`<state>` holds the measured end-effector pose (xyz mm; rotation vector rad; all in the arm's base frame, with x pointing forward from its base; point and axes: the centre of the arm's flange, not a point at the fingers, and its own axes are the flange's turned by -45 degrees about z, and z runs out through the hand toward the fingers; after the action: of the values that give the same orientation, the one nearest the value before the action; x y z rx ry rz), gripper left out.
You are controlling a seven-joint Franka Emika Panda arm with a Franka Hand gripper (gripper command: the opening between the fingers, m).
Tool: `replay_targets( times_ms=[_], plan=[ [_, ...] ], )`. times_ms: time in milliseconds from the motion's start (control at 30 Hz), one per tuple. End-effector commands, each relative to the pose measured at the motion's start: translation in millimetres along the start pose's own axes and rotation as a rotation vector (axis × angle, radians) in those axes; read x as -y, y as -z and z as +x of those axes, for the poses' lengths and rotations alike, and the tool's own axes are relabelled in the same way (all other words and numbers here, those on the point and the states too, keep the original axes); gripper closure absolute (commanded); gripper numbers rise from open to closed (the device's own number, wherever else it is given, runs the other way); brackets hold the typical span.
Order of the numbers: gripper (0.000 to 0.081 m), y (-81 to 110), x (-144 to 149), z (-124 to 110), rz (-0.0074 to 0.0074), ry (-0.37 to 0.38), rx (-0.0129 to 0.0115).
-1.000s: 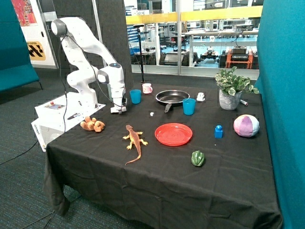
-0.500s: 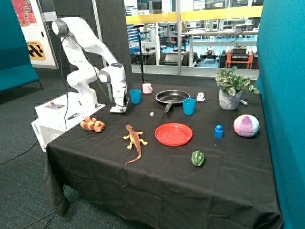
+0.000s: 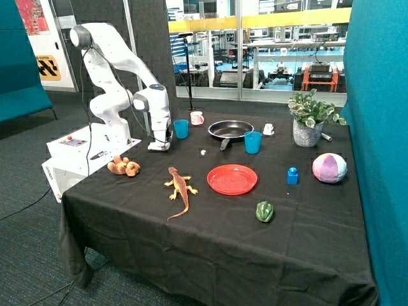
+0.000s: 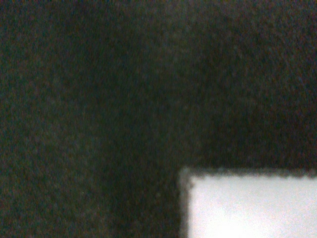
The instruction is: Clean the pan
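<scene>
We see the tool [image 3: 159,145] low on a white block [image 3: 158,146] at the desk [image 3: 210,229] edge, grip state we cannot tell, pan [image 3: 230,130] far off between the blue cups [image 3: 181,129], so reaching over risks toppling a cup.

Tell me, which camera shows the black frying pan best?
The outside view. There the pan sits whole on the black table, between two blue cups, handle toward the red plate. The wrist view shows none of it, only dark cloth and something white. The gripper is low, far off.
</scene>
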<state>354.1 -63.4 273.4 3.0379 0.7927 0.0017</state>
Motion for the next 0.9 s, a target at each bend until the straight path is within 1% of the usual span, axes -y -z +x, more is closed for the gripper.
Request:
replay_targets(
  times_ms=[0, 133, 567, 867],
  plan=[
    [0.078, 1.3, 1, 0, 0.0022, -0.012, 0.0006],
    [0.0806, 1.7, 0, -1, 0.0022, -0.018, 0.0006],
    [0.0808, 6.5, -3, 3, 0.0022, -0.027, 0.0006],
    [0.0808, 18.1, -5, 11, 0.0022, -0.03, 0.0006]
  ],
)
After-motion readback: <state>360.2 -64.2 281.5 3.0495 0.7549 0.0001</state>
